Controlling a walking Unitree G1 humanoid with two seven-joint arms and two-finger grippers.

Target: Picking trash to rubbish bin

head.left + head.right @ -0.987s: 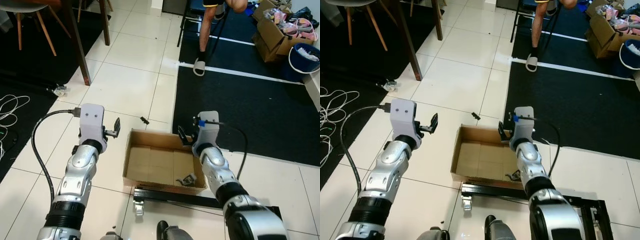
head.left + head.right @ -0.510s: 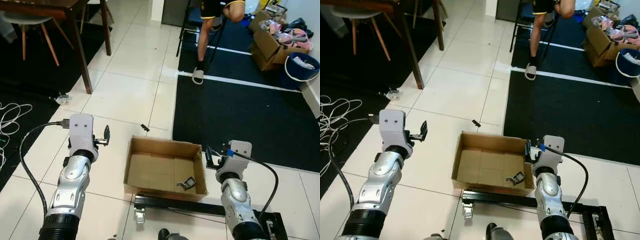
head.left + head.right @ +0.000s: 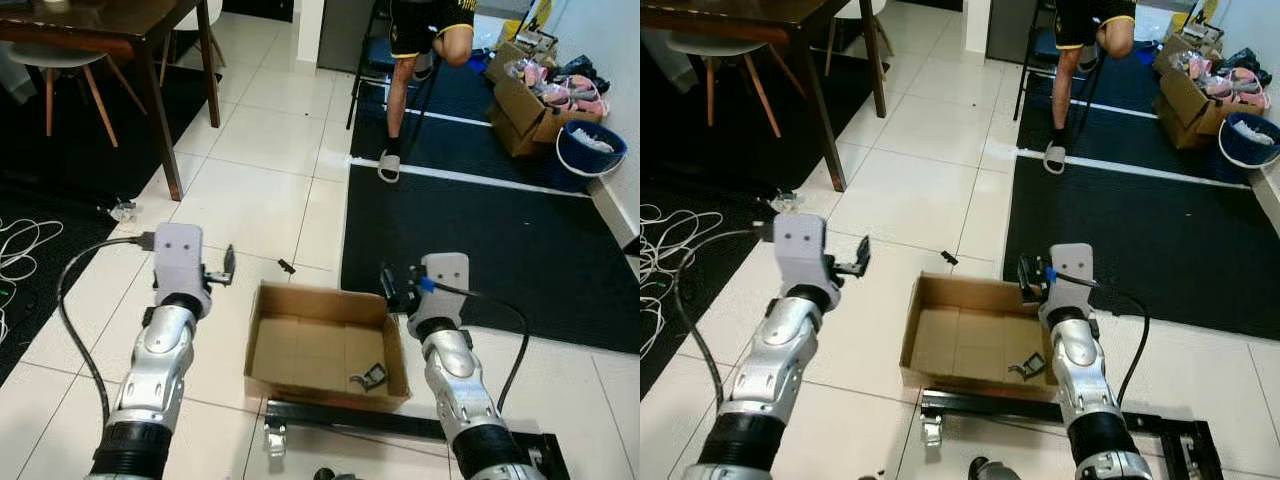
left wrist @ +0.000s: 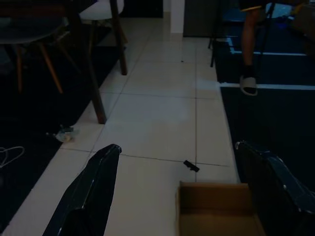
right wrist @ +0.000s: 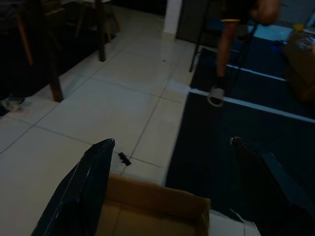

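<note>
Two grippers up over the white tile floor (image 3: pixel 260 190), fingers spread on both and nothing pinched: left gripper (image 3: pixel 228 267) just off the box's (image 3: pixel 322 345) far-left corner, right gripper (image 3: pixel 388 285) at its far-right corner. One dark scrap (image 3: pixel 368 376) inside by the near-right corner, another (image 3: pixel 287 267) on the tile just beyond the far edge.

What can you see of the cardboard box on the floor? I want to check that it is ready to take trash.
The cardboard box is a shallow, open-topped brown tray with low walls. It sits flat on the white tiled floor, its right side by the edge of the dark mat, between the two arms. A small dark and silver piece of trash lies inside, near the corner closest to the robot's right arm. A black bar runs along its near side.
</note>
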